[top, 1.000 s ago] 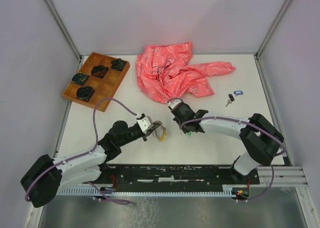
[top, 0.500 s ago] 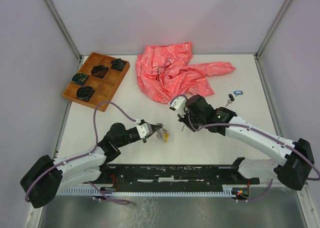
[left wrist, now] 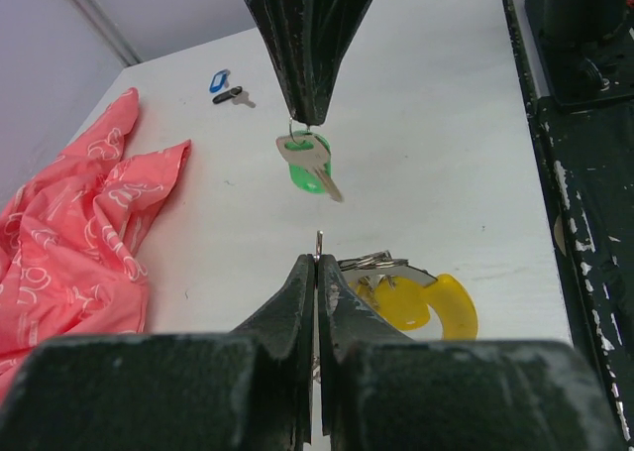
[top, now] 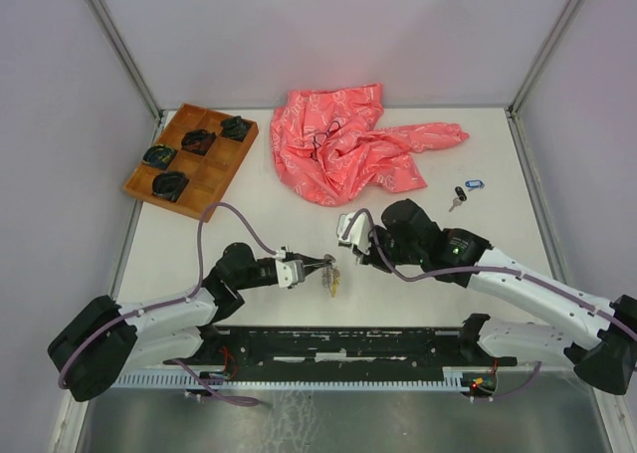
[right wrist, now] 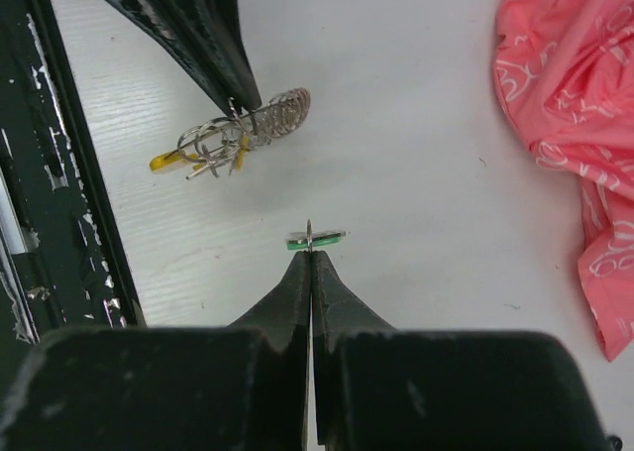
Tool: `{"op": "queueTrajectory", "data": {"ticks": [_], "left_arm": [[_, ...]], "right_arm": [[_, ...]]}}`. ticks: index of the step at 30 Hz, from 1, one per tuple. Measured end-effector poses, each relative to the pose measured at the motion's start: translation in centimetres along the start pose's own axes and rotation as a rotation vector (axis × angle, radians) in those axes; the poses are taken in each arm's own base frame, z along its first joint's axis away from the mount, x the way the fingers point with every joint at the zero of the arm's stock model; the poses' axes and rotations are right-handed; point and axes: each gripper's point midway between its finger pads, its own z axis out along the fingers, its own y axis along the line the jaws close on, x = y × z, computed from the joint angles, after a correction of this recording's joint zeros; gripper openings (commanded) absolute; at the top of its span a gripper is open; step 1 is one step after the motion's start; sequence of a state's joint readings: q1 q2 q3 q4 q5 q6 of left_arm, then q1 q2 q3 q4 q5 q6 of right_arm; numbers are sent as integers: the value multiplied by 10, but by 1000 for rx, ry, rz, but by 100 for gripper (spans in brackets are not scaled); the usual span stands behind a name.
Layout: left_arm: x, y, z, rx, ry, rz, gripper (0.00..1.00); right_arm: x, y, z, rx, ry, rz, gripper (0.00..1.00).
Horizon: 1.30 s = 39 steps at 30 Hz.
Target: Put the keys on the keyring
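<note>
- Over the last second the right arm swings its elbow out wide and lifts the green key [left wrist: 307, 166] up off the table [top: 478, 254]. The left arm stretches out to meet it.
- The 2 grippers now face each other tip to tip, near but not touching, in front of the arm bases.
- The left gripper [left wrist: 317, 269] is clamped on the wire of the keyring [right wrist: 260, 124], held well above the table. The yellow key [left wrist: 428, 307] already hangs on the keyring.
- The right gripper [right wrist: 310, 257] is pinched tight on the small loop at the head of the green key, which dangles below its tips.
- This looks like the line-up before threading: key and ring are set opposite each other, but the key is not yet on.
- 2 more keys, the blue key [top: 474, 184] and the black key [top: 457, 195], lie untouched on the table right of the pink cloth [top: 348, 144], so roughly 3 of 4 remain.
</note>
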<state>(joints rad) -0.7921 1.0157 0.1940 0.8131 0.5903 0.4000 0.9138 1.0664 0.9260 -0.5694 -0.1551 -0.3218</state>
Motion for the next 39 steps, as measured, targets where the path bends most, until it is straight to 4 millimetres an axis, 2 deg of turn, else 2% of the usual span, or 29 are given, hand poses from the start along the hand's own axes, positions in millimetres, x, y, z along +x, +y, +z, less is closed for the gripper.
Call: {"op": "queueTrajectory", "data": {"ticks": [13, 23, 39], "left_arm": [[6, -8, 3, 24, -37, 23, 3], [0, -5, 4, 19, -62, 41, 3], [-2, -6, 4, 23, -69, 44, 3]], "right_arm": [[4, 30, 26, -87, -17, -283, 1], [-4, 27, 34, -39, -37, -377, 1], [-6, 27, 39, -29, -36, -395, 1]]}}
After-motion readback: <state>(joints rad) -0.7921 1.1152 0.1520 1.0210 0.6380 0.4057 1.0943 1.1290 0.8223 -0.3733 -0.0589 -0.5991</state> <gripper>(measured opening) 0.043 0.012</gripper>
